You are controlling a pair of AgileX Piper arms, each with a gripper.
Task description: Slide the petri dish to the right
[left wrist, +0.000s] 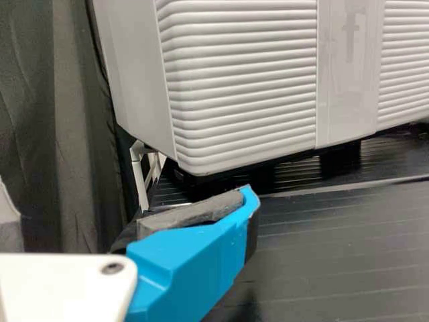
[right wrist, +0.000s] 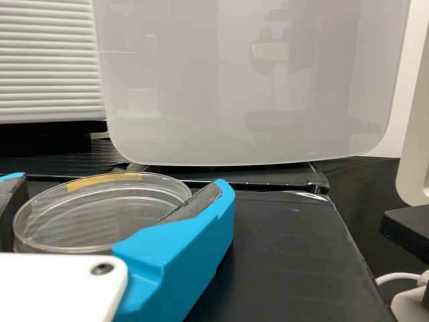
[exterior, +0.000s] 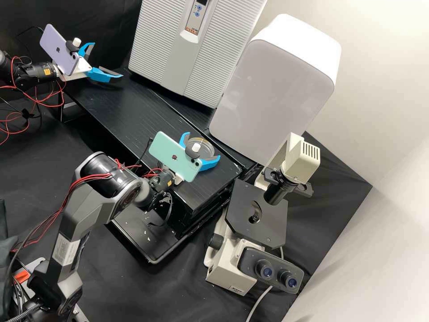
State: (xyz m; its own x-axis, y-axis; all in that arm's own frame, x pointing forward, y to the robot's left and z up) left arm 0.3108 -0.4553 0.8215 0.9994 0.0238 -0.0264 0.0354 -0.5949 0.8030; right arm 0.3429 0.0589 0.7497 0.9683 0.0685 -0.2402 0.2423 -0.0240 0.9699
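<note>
High view: locate petri dish [exterior: 201, 147] near right end of surface [exterior: 134, 112], gripped across its rim by right pincer [exterior: 199, 152]. Treat slide as under way. Next, keep contact low and level; stop short of edge. Note left pincer [exterior: 107, 60] spread open at far-left corner.

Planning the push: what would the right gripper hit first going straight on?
The right gripper would likely meet the smooth white box, close ahead; the bench between looks bare. Its fingers flank the petri dish.
</note>
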